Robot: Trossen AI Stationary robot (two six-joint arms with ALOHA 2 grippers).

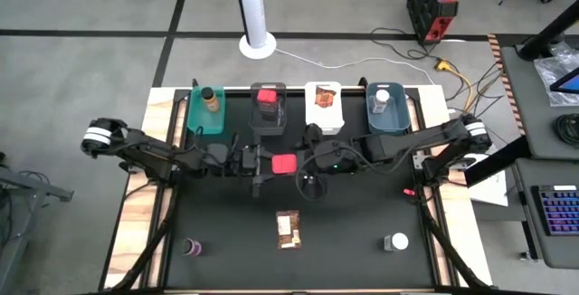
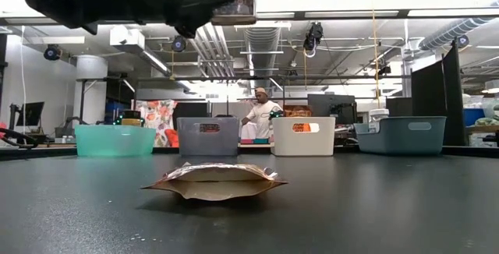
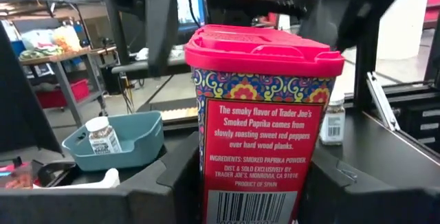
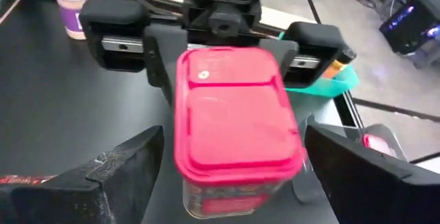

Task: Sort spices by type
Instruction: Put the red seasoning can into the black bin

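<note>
Handover at the centre of the high view: the left gripper [image 1: 262,164] is clamped on the red-lidded smoked paprika tub [image 1: 284,164], lifted off the black table [image 1: 344,241], while the right gripper [image 1: 308,163] has its fingers spread wide either side of the lid, not touching. The right fingers should probably close squarely on the tub's flat sides, and the left let go only once that grip looks firm. The matching red tub [image 1: 266,97] sits in the grey bin [image 1: 268,123], upper middle.
</note>
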